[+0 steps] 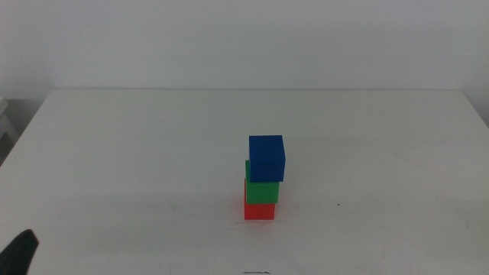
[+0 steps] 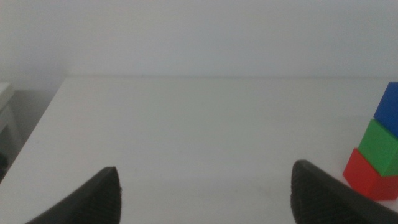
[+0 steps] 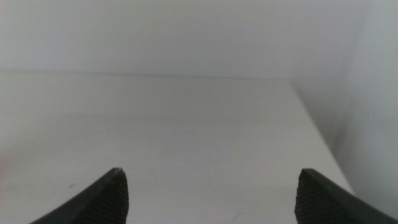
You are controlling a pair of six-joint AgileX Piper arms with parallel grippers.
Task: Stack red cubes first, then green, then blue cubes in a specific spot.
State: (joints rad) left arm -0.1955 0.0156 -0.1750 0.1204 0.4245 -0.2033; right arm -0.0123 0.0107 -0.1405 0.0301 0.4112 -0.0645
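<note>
Down at the near left corner of the middle view sits my left gripper, well apart from the stack: red cube on the white table, green cube on it, blue cube on top, slightly askew. From my left wrist, jaws spread wide, holding nothing, the stack beside them. From my right wrist, my right gripper gapes, released over bare tabletop, a pale wall beyond.

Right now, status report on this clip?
Left end effector and right end effector open, empty. Blue cube on green cube on red cube. Nothing obstructing.
</note>
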